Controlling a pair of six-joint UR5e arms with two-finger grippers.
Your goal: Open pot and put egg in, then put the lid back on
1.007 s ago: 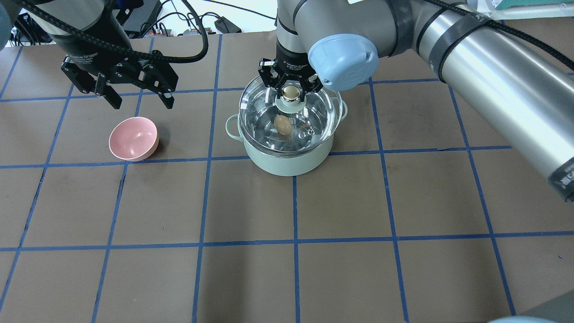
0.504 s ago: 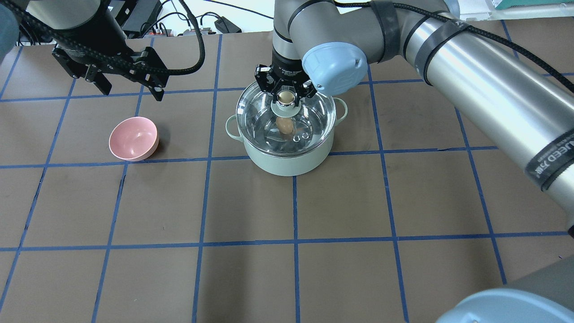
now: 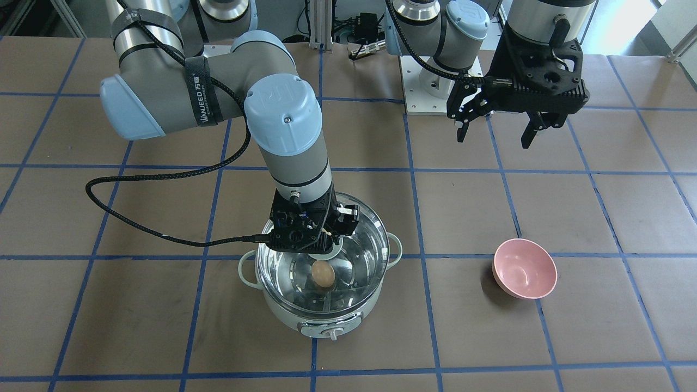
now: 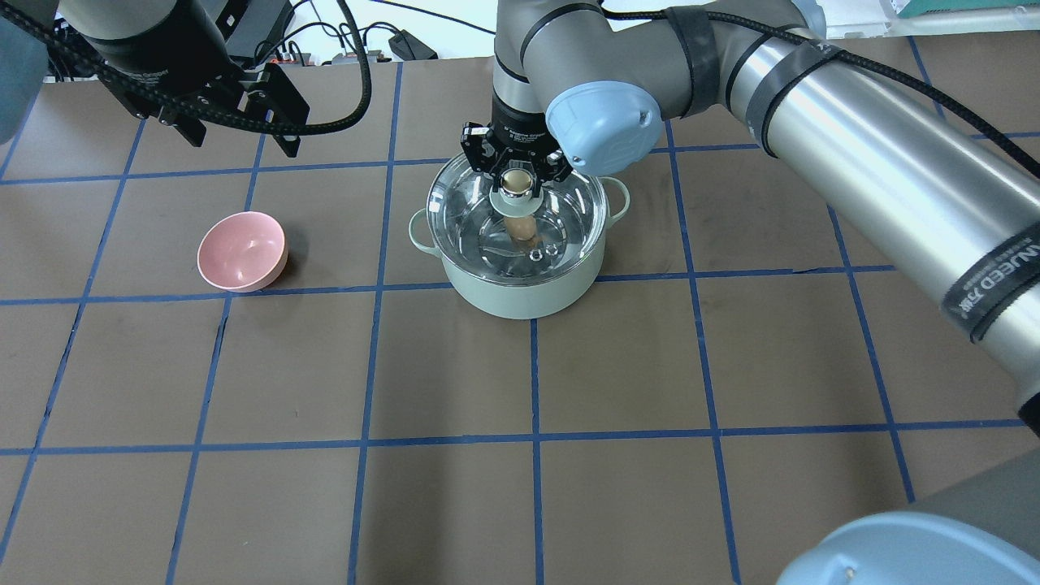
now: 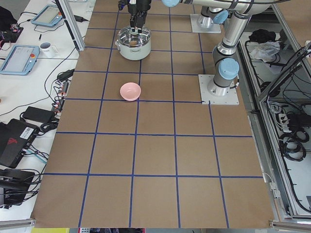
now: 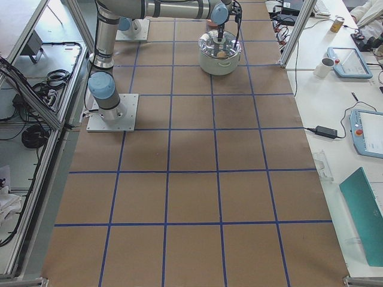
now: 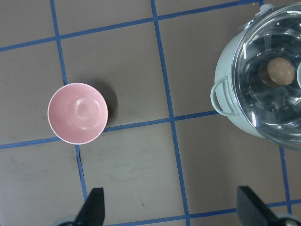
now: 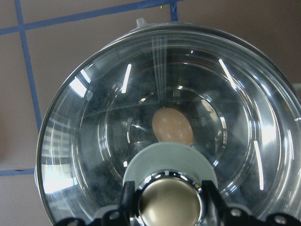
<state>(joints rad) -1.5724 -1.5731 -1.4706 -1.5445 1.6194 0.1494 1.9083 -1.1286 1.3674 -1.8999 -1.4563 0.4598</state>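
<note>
The pale mint pot (image 4: 520, 294) stands at the table's middle back, its control knob facing the front view (image 3: 329, 331). The clear glass lid (image 4: 569, 213) sits on the pot's rim. The tan egg (image 4: 524, 230) lies on the steel bottom and shows through the glass, also in the right wrist view (image 8: 172, 126) and the left wrist view (image 7: 281, 70). My right gripper (image 4: 517, 175) is shut on the lid's beige-gold knob (image 8: 169, 206). My left gripper (image 4: 244, 145) is open and empty, raised at the back left, well apart from the pot.
An empty pink bowl (image 4: 242, 250) stands left of the pot, under and in front of my left gripper; it also shows in the left wrist view (image 7: 77, 113). The right arm's long links cross the table's right side above the surface.
The right gripper has lowered the lid from a raised, offset hold down onto the pot's rim. The left gripper has drawn back and up toward the far left.
</note>
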